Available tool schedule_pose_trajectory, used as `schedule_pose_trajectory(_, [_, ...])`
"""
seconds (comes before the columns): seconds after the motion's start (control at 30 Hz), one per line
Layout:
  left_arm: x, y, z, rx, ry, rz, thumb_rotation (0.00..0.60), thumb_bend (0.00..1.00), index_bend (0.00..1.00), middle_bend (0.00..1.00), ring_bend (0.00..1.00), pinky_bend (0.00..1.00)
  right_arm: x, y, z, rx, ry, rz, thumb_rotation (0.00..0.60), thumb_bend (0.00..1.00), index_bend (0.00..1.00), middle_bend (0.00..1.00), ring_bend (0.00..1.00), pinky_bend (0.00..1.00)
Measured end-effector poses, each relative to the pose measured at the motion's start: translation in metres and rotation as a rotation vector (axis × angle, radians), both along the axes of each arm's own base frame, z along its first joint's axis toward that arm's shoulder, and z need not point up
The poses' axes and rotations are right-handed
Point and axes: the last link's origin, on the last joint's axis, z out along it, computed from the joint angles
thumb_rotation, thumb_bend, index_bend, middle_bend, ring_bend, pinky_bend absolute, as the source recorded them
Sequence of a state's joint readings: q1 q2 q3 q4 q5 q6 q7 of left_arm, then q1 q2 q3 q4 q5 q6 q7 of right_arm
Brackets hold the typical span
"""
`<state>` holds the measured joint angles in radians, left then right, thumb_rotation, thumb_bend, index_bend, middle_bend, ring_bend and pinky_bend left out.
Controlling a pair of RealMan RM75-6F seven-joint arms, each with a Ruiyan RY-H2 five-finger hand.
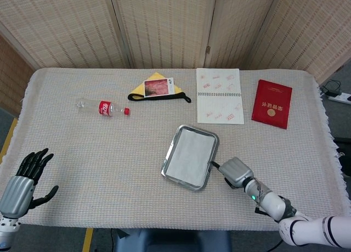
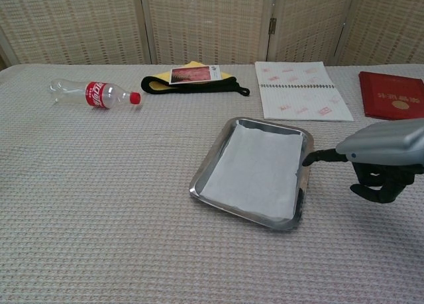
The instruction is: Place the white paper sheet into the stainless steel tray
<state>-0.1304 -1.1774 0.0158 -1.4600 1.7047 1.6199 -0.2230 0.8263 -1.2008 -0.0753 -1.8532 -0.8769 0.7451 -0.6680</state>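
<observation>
At the near left corner of the table [image 1: 82, 169], the left hand [image 1: 23, 178] hovered with its dark fingers spread apart and nothing in them; only the head view showed it. Farther back and to the left lay a clear plastic bottle [image 1: 102, 107] on its side, red label and red cap, the cap pointing right. Right of it, near the far edge, sat a yellow cloth [image 1: 155, 79] with a black strap [image 1: 164, 96] along its near side and a small picture card [image 1: 159, 87] on top.

Near the middle of the table stood the stainless steel tray [image 1: 170, 148], turned at a slight angle, and the white paper sheet [image 1: 191, 155] lay flat inside it, covering most of the tray's floor. Beyond the tray, toward the far edge, an open spiral notebook [image 1: 219, 102] lay with red stamps on its pages — and to its right a red booklet [image 1: 272, 103] with a gold emblem.

Just right of the tray's near right side was the right hand [image 1: 235, 172], holding nothing. One finger reached out straight toward the tray's right rim, its tip at or almost at the rim — contact could not be told — while the remaining fingers were curled under the palm.
</observation>
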Motion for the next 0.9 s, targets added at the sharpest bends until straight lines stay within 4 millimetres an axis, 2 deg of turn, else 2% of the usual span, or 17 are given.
schedule_pose_trajectory(0.33, [-0.002, 0.003, 0.001, 0.004, -0.003, 0.008, 0.6, 0.37, 0.1, 0.0, 0.0, 0.0, 0.0, -0.015, -0.028, 0.002, 0.015, -0.016, 0.6, 0.67, 0.09, 1.0, 1.0, 0.98])
schedule_pose_trajectory(0.57, [-0.003, 0.004, 0.002, 0.003, -0.002, 0.014, 0.6, 0.38, 0.1, 0.0, 0.0, 0.0, 0.001, -0.018, -0.038, 0.016, 0.015, -0.012, 0.6, 0.67, 0.09, 1.0, 1.0, 0.98])
schedule_pose_trajectory(0.73, [-0.003, 0.004, 0.002, 0.008, -0.004, 0.009, 0.6, 0.38, 0.1, 0.0, 0.0, 0.0, 0.003, -0.018, -0.037, 0.01, -0.005, -0.007, 0.6, 0.67, 0.09, 1.0, 1.0, 0.98])
schedule_pose_trajectory(0.9, [-0.003, 0.004, 0.002, 0.006, 0.002, 0.013, 0.6, 0.38, 0.1, 0.0, 0.0, 0.0, 0.006, -0.014, -0.022, -0.023, -0.036, 0.016, 0.6, 0.67, 0.09, 1.0, 1.0, 0.98])
